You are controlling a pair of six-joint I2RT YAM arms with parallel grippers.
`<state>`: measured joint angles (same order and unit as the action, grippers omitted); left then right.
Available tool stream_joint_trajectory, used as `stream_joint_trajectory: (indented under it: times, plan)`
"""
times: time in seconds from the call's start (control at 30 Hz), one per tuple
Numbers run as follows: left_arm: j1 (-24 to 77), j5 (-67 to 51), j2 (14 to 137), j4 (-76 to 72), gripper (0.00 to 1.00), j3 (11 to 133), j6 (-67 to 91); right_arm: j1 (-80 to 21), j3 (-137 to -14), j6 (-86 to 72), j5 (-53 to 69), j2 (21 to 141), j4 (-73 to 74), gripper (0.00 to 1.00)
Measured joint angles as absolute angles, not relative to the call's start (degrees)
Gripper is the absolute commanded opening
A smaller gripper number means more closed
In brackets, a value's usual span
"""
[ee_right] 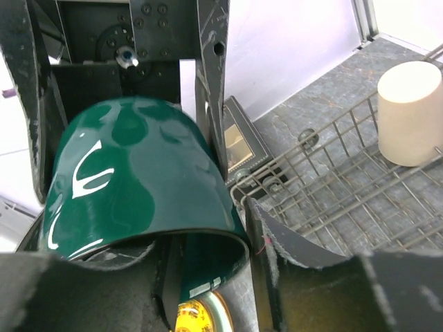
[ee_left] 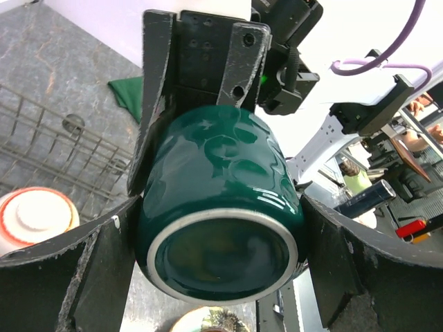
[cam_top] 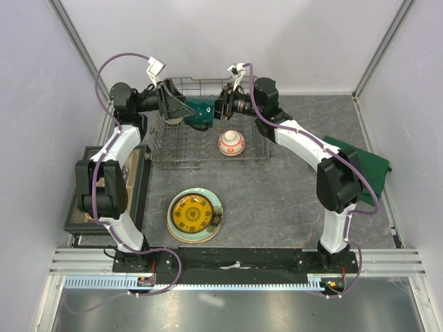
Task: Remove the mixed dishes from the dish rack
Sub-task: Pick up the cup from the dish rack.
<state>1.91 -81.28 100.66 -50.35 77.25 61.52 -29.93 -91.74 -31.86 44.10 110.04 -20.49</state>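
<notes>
The dark green mug hangs on its side above the back of the grey wire dish rack, between both grippers. My left gripper is shut on the mug's base end, one finger on each side. My right gripper is at the mug's mouth, one finger inside and one finger against the outside of the rim, with a gap at the wall. The red-and-white bowl sits upside down in the rack. The tall beige cup stands upside down in the rack.
The small yellow plate lies on the pale-green plate on the table in front of the rack. A flat dark-framed tray lies left of the rack. A green cloth lies at the right.
</notes>
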Motion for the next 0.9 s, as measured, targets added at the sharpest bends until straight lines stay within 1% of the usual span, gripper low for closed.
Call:
stream_joint_trajectory:
  times: [0.13,0.23,0.27,0.33,0.37,0.43,0.47,0.5,0.6,0.63,0.8,0.83,0.9]
  plan:
    - [2.6,-81.1,100.7,-52.8,0.02,76.9,63.4,-30.2,-92.1,-33.3,44.5,110.6,-22.0,0.38]
    - [2.6,-81.2,100.7,-54.2,0.02,76.9,64.5,-30.2,-92.1,-34.1,44.8,110.8,-22.7,0.31]
    - [2.6,-81.2,100.7,-54.4,0.01,76.9,64.9,-30.2,-92.1,-34.3,44.8,110.8,-22.7,0.26]
    - [2.6,-81.4,100.7,-54.7,0.01,76.9,65.6,-30.1,-92.1,-34.3,44.7,110.9,-23.1,0.2]
    - [2.6,-81.6,100.7,-54.7,0.02,76.9,66.0,-30.1,-92.1,-34.4,44.8,110.9,-23.2,0.14]
    - [2.6,-82.1,100.7,-54.5,0.02,76.9,67.2,-29.9,-92.1,-34.4,45.8,111.1,-23.9,0.08]
    - [2.6,-82.3,100.7,-54.5,0.02,76.9,67.5,-29.8,-92.1,-34.4,46.6,111.2,-24.2,0.03]
    - [2.6,-82.4,100.7,-54.7,0.03,76.9,67.6,-29.8,-92.1,-34.5,46.8,111.2,-24.3,0.0]
    - [2.5,-82.7,100.7,-54.7,0.1,76.9,67.7,-29.8,-92.1,-34.7,47.2,111.2,-24.3,0.0]
    - [2.5,-82.7,100.7,-54.6,0.15,76.9,67.7,-29.8,-92.1,-34.7,47.4,111.2,-24.3,0.0]
    - [2.5,-82.9,100.7,-54.1,0.27,76.9,67.5,-29.8,-92.1,-34.7,47.6,111.2,-24.3,0.0]
    - [2.5,-83.0,100.7,-53.9,0.32,76.9,67.4,-29.8,-92.1,-34.5,47.6,111.2,-24.1,0.0]
    - [2.5,-83.2,100.7,-53.1,0.37,76.9,66.7,-29.8,-92.1,-34.3,47.6,111.2,-23.7,0.0]
